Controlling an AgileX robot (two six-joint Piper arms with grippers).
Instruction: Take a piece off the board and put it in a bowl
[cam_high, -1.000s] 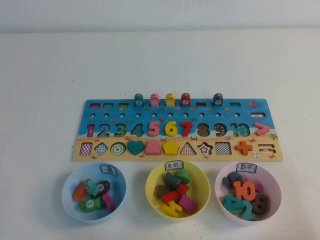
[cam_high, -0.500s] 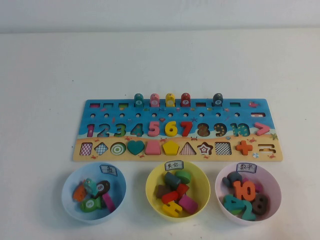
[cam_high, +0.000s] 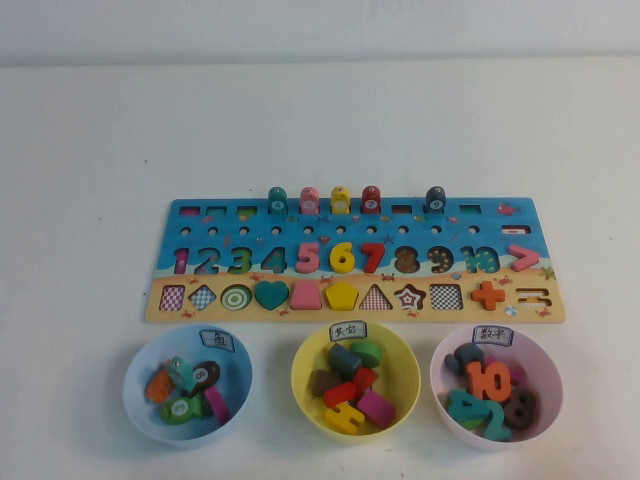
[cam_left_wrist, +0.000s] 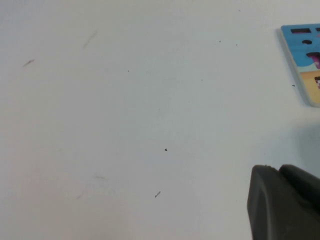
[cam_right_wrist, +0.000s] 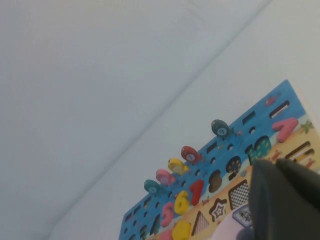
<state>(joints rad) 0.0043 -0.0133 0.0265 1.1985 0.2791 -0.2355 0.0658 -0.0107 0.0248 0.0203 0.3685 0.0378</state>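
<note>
Five pegs stand along the board's (cam_high: 355, 262) far edge; the piece (cam_high: 436, 199) is rightmost, the bowl (cam_high: 187, 384) near the board's left end. Left pincer (cam_left_wrist: 285, 202): beside the board, over bare worktop (cam_left_wrist: 150, 110), grip unreadable. Right pincer (cam_right_wrist: 282, 197): shut; approach the piece from above, squarely.

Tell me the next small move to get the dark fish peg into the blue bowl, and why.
Probably bring the right gripper toward the dark peg, upright on the board's right end. The left gripper sits over bare table, and the blue bowl waits.
</note>
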